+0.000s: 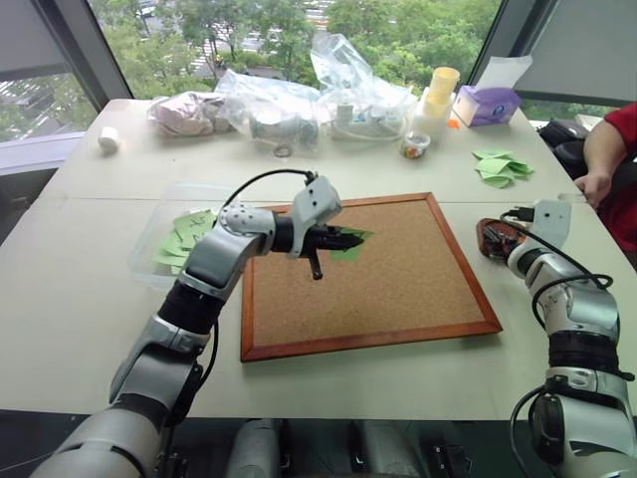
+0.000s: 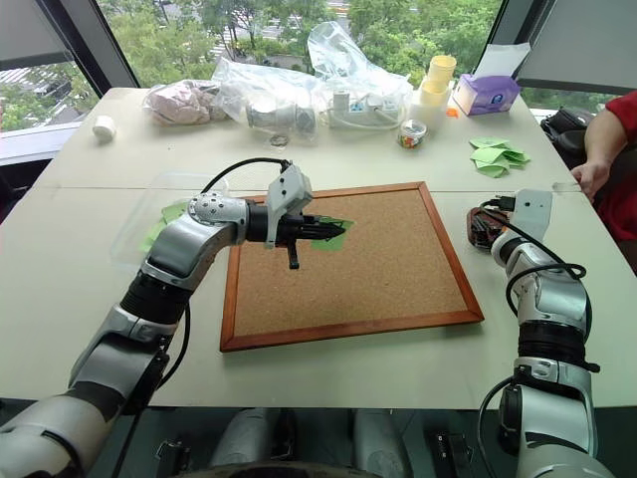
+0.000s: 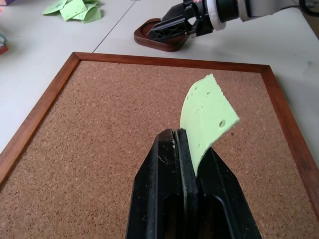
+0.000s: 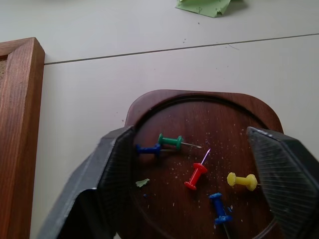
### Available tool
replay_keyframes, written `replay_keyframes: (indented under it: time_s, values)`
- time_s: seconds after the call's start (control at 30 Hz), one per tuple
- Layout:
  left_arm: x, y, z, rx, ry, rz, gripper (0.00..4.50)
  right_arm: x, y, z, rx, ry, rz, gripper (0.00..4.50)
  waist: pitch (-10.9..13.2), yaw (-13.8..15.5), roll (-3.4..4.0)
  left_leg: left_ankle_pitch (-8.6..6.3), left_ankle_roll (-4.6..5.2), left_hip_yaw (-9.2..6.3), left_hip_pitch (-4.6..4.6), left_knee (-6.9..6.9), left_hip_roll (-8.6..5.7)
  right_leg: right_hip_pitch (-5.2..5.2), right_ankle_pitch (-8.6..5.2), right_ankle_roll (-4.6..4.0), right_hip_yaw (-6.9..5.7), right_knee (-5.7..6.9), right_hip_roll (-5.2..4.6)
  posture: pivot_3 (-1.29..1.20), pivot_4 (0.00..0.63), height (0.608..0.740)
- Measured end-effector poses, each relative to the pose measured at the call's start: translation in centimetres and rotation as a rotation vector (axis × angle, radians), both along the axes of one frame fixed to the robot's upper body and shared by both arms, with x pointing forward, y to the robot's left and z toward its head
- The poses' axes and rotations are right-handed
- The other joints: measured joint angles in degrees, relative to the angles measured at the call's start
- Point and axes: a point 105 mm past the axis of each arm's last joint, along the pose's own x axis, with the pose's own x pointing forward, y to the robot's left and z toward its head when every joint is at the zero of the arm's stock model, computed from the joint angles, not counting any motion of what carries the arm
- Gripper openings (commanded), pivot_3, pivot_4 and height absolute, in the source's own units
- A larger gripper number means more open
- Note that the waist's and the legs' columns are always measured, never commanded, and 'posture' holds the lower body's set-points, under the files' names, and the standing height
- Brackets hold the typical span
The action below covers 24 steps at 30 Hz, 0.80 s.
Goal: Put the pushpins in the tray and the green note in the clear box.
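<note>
On your far left the clear box (image 1: pixel 159 224) sits beside the corkboard (image 1: pixel 398 289), already holding loose green slips, well off to the outer side of your left gripper (image 1: pixel 338 240). That gripper is clamped on the green note (image 3: pixel 207 117), pinching one edge while the rest of the sheet curls free above the cork. The grip is thin, so a quick swing toward the box could let the note flutter loose or fold, and the slips already in the box could be brushed out as you lower in. Further right, your right gripper (image 4: pixel 192 174) hangs with its jaws spread wide over the tray (image 4: pixel 199 107), five pushpins (image 4: pixel 196 175) lying in the dish directly beneath it. Pull away carelessly and a finger may clip the tray rim, scattering pins across the table (image 1: pixel 90 299).
</note>
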Motion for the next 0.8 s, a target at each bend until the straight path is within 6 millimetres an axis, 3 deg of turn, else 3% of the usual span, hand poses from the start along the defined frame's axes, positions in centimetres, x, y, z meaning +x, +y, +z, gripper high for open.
replay_keyframes:
  time_s: [0.17,0.43,0.53,0.63,0.73,0.8]
  values:
    - [0.0,-0.1,0.0,-0.002,-0.003,-0.002,0.00,-0.2,-0.4,0.4,0.000,-0.019,-0.016,4.43,0.00,0.03,0.00,0.00,0.00,0.00,0.00,0.00,0.01,0.00,0.00,0.00,0.00,0.00,0.00,0.00,0.150,0.735]
    - [0.1,0.0,0.1,-0.006,-0.005,0.005,0.00,-0.8,-0.4,2.7,-0.019,-0.110,-0.018,4.43,0.00,0.04,0.00,0.00,0.00,0.00,0.00,0.00,0.02,0.00,0.00,0.00,0.00,0.00,0.00,0.00,0.150,0.735]
    - [1.0,0.7,0.8,-0.053,0.014,0.099,0.00,-1.1,0.4,4.0,-0.036,-0.153,0.028,4.43,0.01,0.05,0.02,0.00,0.00,-0.02,-0.01,0.00,0.04,-0.01,0.00,0.00,0.01,0.00,0.00,0.00,0.150,0.735]
    - [3.9,3.7,3.0,-0.133,0.046,0.387,0.00,-1.6,3.5,7.5,-0.094,-0.248,0.221,4.43,0.04,-0.18,0.05,0.00,0.00,-0.06,-0.05,0.00,0.10,-0.08,0.00,0.01,0.02,0.04,0.06,0.00,0.150,0.735]
    - [5.1,8.0,6.7,-0.219,0.003,0.635,0.00,-3.4,9.5,10.8,-0.092,-0.342,0.542,4.43,0.04,-0.43,0.05,0.00,0.00,-0.14,-0.06,-0.04,0.18,-0.08,0.00,0.00,0.00,0.04,0.15,0.00,0.150,0.735]
    - [5.1,10.3,8.5,-0.248,-0.033,0.758,0.00,-4.8,13.6,10.9,-0.052,-0.324,0.754,4.43,0.04,-0.23,0.04,0.00,-0.01,-0.14,-0.05,-0.03,0.17,-0.07,0.00,0.00,-0.02,0.04,0.12,0.00,0.150,0.735]
